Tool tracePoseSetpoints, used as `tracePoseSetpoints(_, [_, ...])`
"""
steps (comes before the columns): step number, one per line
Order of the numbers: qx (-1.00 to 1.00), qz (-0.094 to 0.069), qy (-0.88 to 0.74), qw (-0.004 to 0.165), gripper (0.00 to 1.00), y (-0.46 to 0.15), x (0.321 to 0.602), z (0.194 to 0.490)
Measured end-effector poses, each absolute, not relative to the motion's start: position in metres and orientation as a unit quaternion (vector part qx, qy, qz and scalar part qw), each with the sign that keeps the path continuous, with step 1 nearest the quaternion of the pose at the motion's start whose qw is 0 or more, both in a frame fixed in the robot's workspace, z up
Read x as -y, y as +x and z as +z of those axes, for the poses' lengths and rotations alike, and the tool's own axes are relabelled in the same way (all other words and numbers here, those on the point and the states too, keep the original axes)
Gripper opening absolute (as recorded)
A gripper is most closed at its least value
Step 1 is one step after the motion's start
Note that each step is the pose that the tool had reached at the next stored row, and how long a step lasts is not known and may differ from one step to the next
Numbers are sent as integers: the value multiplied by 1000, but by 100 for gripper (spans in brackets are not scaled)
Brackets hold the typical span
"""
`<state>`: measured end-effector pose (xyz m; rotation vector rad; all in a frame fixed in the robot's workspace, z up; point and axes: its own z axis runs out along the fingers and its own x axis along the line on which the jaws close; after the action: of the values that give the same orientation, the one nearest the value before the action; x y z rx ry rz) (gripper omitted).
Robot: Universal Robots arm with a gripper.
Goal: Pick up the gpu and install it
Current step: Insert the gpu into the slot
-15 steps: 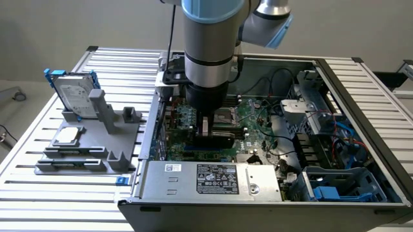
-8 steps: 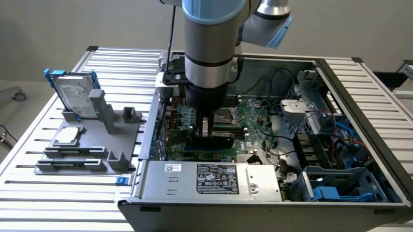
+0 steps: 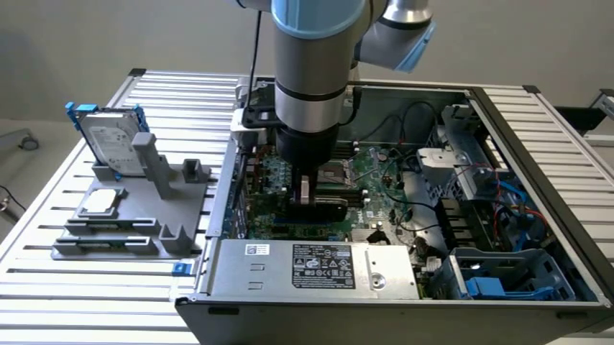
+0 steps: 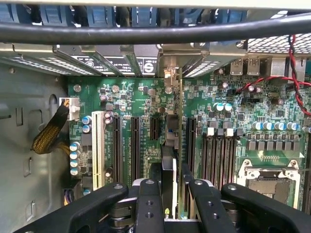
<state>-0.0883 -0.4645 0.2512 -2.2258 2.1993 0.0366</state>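
On the bench (image 3: 57, 302), deep inside the open computer case (image 3: 537, 144), low over the motherboard (image 4: 146, 97). Gripping the gpu (image 4: 171, 162) on edge in the claw (image 4: 172, 194), clamped against both faces, just above the black expansion slots (image 4: 134, 145). Might come down skewed or a row off, grinding the contacts against the board or a neighbouring slot. Might also snag the silver end bracket (image 4: 169, 73) on the rear wall, ending up half-seated.
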Motion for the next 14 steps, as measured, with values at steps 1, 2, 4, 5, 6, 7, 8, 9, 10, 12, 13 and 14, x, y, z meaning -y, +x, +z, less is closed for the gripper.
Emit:
tracePoseSetpoints(1, [-702,12,-712,6,27,-88,465,251])
tracePoseSetpoints(2, [-702,12,-712,6,27,-88,465,251])
tracePoseSetpoints(4, [-702,13,-712,6,27,-88,464,251])
tracePoseSetpoints(5, [-702,14,-712,6,27,-88,464,251])
tracePoseSetpoints(6, [-702,14,-713,5,27,-88,464,252])
tracePoseSetpoints(7, [-701,15,-713,5,27,-88,464,253])
tracePoseSetpoints(8, [-701,15,-713,5,28,-88,464,254])
tracePoseSetpoints(9, [-701,16,-713,4,28,-88,465,255])
tracePoseSetpoints(10, [-701,16,-713,4,34,-88,465,256])
tracePoseSetpoints(12, [-701,17,-713,4,46,-88,465,257])
tracePoseSetpoints(13, [-701,17,-713,3,46,-88,465,258])
tracePoseSetpoints(14, [-701,18,-713,3,46,-88,465,259])
